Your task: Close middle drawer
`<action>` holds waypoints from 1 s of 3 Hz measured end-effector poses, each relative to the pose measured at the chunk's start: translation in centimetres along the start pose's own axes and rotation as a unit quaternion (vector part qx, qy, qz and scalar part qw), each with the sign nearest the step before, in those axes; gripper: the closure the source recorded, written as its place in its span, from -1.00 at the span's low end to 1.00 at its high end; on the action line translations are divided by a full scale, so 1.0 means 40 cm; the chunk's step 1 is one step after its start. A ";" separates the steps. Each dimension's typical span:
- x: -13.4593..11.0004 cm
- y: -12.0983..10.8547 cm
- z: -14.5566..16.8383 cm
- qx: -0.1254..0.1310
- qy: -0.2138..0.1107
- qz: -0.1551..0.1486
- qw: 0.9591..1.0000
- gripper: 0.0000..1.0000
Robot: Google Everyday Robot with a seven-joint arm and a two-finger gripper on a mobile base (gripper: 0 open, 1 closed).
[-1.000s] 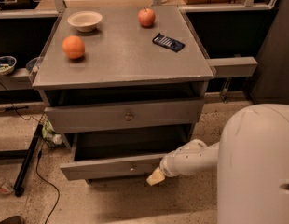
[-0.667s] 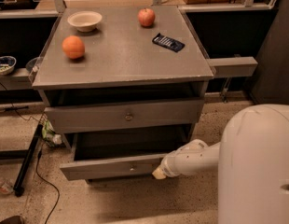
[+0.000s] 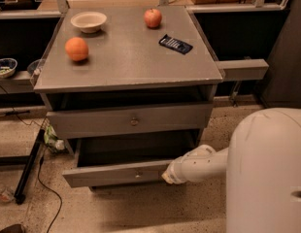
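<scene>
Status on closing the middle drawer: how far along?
Done: the claw is down at the right end of the middle drawer front, seemingly touching it. In hand: apparently the push, from that end rather than at the knob. Left: nearly all of it. The drawer stands pulled well out with its dark inside exposed, and needs pushing fully in.

We see a broad, rounded white shell (image 3: 267,174) with a small dark slot low on its side, and a smooth white arm (image 3: 209,161) with a ringed cuff; the hand (image 3: 166,177), pale yellowish at its tip, sits at the front of the middle drawer (image 3: 116,174)
</scene>
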State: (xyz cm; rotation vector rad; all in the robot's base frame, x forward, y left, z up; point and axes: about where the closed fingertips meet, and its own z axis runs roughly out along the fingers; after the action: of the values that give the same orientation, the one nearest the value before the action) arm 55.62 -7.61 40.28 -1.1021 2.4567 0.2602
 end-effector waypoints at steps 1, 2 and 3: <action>-0.024 -0.049 -0.013 0.023 0.003 -0.007 1.000 1.00; -0.017 -0.044 -0.017 0.023 0.003 -0.008 1.000 1.00; -0.026 -0.051 -0.022 0.027 0.001 -0.010 1.000 1.00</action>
State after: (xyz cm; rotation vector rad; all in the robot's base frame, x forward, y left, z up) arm 57.46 -8.57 41.55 -1.1044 2.4380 0.1856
